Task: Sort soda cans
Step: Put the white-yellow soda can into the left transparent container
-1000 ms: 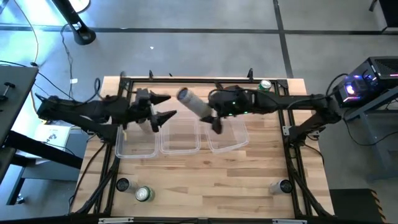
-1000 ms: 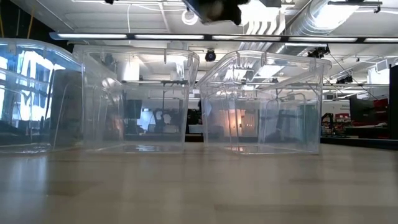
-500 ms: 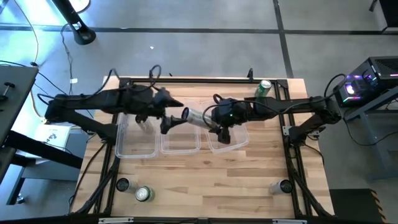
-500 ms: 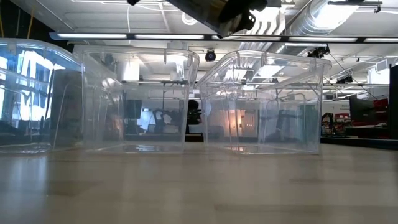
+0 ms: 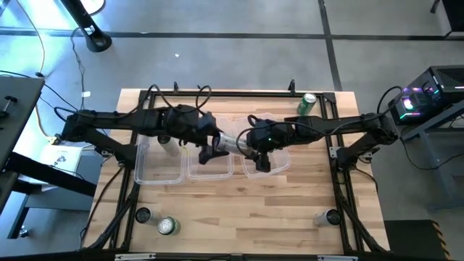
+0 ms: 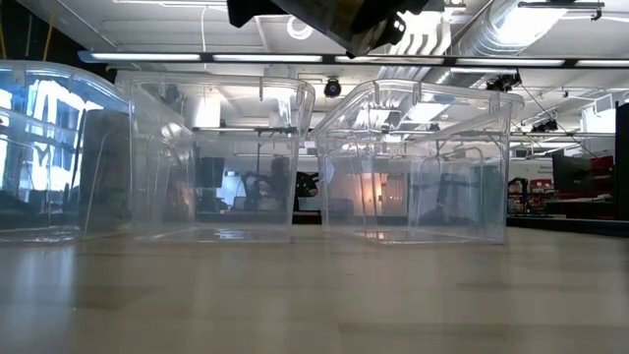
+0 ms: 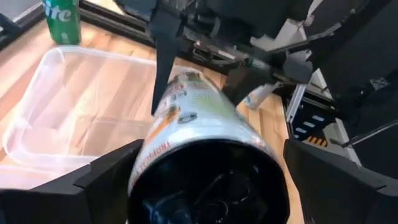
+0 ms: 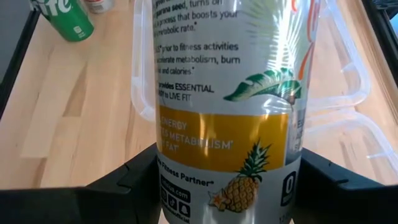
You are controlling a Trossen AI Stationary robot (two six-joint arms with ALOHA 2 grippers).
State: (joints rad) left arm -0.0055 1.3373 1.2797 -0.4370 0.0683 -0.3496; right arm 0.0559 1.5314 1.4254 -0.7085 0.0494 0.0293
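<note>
Both grippers meet at 12 o'clock above the tubs (image 5: 210, 170): right gripper (image 5: 245, 142) jaws clenched on the pale can (image 8: 227, 93), left gripper (image 5: 212, 147) jaws wide around its end, looks like a handoff.

**Bright, even light with some close-up blur**

Ceiling strip lights (image 6: 295, 57) glare through the clear tubs (image 6: 413, 162). The wooden table (image 5: 239, 210) is evenly lit with soft shadows. The pale can (image 7: 205, 143) is blurred close to the left wrist camera.

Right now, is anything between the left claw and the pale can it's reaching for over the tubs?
Nothing visible. The left claw is open, with the end of the pale can already between its fingers. The right claw holds the can's other end above the clear tubs.
</note>
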